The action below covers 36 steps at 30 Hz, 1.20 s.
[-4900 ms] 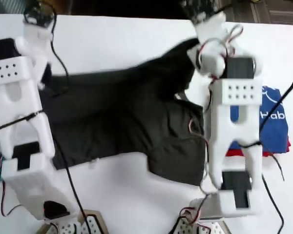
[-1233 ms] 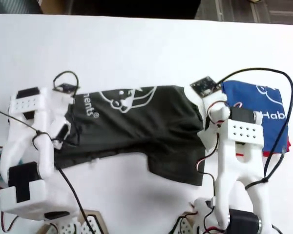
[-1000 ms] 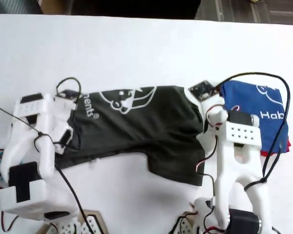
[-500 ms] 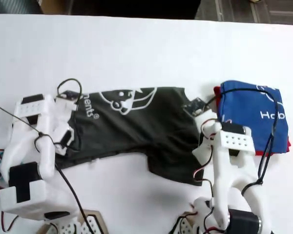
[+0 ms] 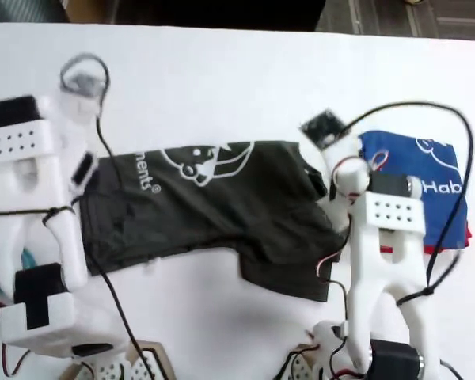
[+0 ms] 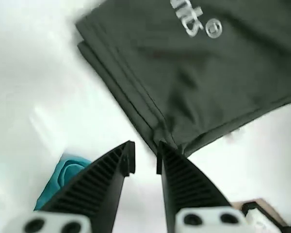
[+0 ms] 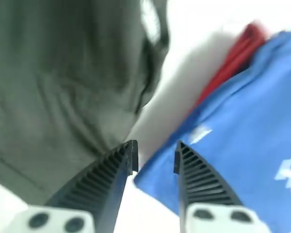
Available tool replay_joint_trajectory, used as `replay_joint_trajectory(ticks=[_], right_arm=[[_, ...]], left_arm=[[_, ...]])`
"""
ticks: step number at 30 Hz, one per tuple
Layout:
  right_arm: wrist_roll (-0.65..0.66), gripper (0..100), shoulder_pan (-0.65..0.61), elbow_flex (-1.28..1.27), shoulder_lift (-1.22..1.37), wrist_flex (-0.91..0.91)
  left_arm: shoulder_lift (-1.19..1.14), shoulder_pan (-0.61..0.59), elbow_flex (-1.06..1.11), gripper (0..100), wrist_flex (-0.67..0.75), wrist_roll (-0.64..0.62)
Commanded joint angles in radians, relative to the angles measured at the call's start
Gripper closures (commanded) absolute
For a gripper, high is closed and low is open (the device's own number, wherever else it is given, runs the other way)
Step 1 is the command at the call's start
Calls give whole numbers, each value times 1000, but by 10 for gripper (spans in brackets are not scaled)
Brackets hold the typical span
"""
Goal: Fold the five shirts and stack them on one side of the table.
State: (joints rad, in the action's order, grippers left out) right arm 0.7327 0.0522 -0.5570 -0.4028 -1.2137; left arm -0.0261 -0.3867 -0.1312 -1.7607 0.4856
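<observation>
White tabletop (image 5: 222,71) carries everything.

Nearest the arm bases: dark grey shirt (image 5: 214,206), lying across the middle of the tabletop and partly folded. One flap juts toward the near edge on its right part. White print faces up along its far edge.

Left claw (image 6: 144,158) hangs above the shirt's left end, over the layered corner of cloth. Its fingers are slightly parted, with nothing between them. A teal object (image 6: 63,174) lies on the tabletop just beside this claw; cannot tell what it is.

Right claw (image 7: 154,158) hangs over the strip of bare tabletop between the dark shirt and a blue shirt (image 5: 439,162). Fingers apart, released, holding nothing.

The blue shirt is folded, white lettering up, on the right side of the tabletop. It sits on a red shirt (image 7: 235,58), whose edge shows from under it. The stack lies near the dark shirt, not touching it.
</observation>
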Motion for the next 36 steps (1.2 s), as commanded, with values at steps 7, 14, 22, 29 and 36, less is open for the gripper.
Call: replay_joint_trajectory(ticks=[7, 14, 22, 29, 36], right_arm=[[-121, 864, -97, 118, 104, 185], [-173, 865, -114, 236, 475, 355], [-175, 865, -148, 416, 704, 220], [-166, 870, -162, 442, 720, 243], [-164, 971, -107, 443, 774, 314]], left_arm=[[-189, 129, -30, 897, 180, -160], [-465, 141, -157, 898, 249, -249], [-631, 117, -209, 898, 245, -249], [-667, 38, -213, 898, 272, -241], [-667, -51, -257, 898, 265, -150]])
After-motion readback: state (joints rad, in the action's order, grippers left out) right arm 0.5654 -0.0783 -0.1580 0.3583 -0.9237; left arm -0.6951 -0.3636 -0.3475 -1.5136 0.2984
